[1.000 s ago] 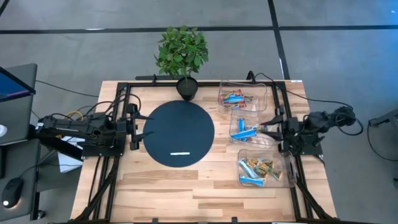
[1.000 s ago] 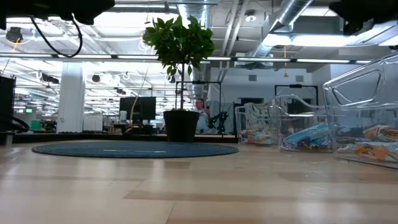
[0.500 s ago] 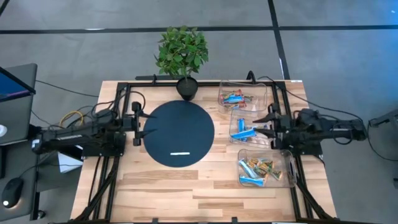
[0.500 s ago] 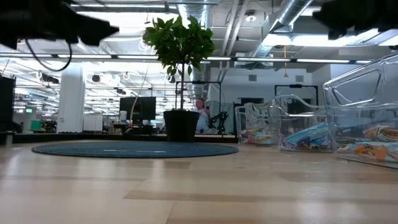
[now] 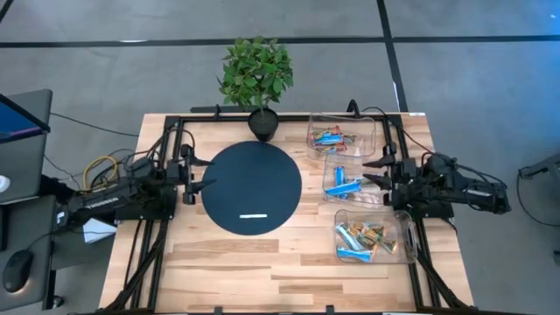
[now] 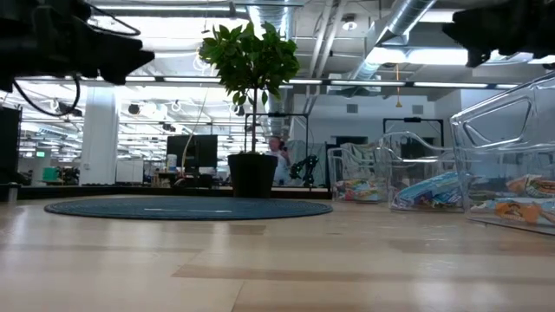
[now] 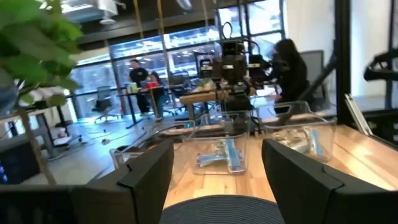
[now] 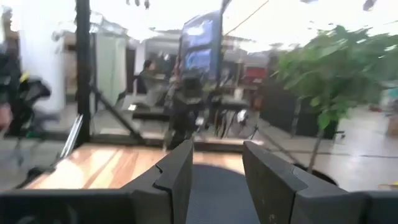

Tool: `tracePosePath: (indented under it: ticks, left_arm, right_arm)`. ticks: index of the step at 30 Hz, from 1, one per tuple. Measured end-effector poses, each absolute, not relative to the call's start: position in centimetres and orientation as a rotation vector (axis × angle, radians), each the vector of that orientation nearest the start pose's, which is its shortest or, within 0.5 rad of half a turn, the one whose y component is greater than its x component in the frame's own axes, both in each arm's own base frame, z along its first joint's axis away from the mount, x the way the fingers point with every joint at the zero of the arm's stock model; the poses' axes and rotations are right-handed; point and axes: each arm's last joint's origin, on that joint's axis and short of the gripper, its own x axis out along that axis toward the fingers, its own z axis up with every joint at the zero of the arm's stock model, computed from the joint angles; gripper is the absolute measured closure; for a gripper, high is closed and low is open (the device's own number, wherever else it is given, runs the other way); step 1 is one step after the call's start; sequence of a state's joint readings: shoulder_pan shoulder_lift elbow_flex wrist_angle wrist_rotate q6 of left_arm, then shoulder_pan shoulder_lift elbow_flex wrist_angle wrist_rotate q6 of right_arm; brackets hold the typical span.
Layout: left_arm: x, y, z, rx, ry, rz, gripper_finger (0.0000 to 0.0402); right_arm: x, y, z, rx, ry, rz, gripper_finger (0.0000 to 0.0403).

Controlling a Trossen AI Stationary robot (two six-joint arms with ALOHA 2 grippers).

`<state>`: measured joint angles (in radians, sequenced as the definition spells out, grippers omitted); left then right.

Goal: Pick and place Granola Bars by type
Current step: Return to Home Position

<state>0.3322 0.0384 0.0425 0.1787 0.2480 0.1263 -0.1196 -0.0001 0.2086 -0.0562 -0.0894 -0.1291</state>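
The granola bars lie in three clear bins along the table's right side. The far bin [image 5: 337, 136] holds blue and red-orange ones, the middle bin [image 5: 344, 184] blue ones, and the near bin [image 5: 363, 238] green-yellow-brown ones plus a blue one. My left gripper [image 5: 188, 175] [image 7: 217, 177] hangs open at the left edge of the round dark mat [image 5: 252, 188], pointing toward the bins. My right gripper [image 5: 372, 171] [image 8: 217, 174] is open at the middle bin's right rim, pointing toward the mat. Neither holds anything.
A thin white strip [image 5: 254, 215] lies on the mat's near part. A potted plant [image 5: 256, 74] stands at the far edge, with its pot [image 5: 262, 122] beside the far bin. A black frame runs along the table's left, right and far sides. Bare wood lies near the front edge [image 5: 262, 262].
Both arms have shifted a little, their rear links stretching outward past the table's left and right edges. In the low view both grippers have come down a little. The fingers stayed open, and the bars, bins and strip have not moved.
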Motion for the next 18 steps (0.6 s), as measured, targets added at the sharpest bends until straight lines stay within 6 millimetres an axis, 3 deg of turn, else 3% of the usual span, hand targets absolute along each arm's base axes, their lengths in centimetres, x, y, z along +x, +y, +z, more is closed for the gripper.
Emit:
tracePosePath:
  ticks: [8, 18]
  left_arm:
    - [9.4, 1.6, 18.4, 0.130, -0.173, 0.113, 0.0162]
    - [9.6, 0.5, 18.3, 0.162, -0.169, 0.112, 0.0161]
  right_arm:
    - [8.4, -0.5, 21.4, -0.120, -0.103, -0.013, 0.0269]
    - [8.3, 0.4, 21.5, -0.135, -0.113, 0.052, 0.0269]
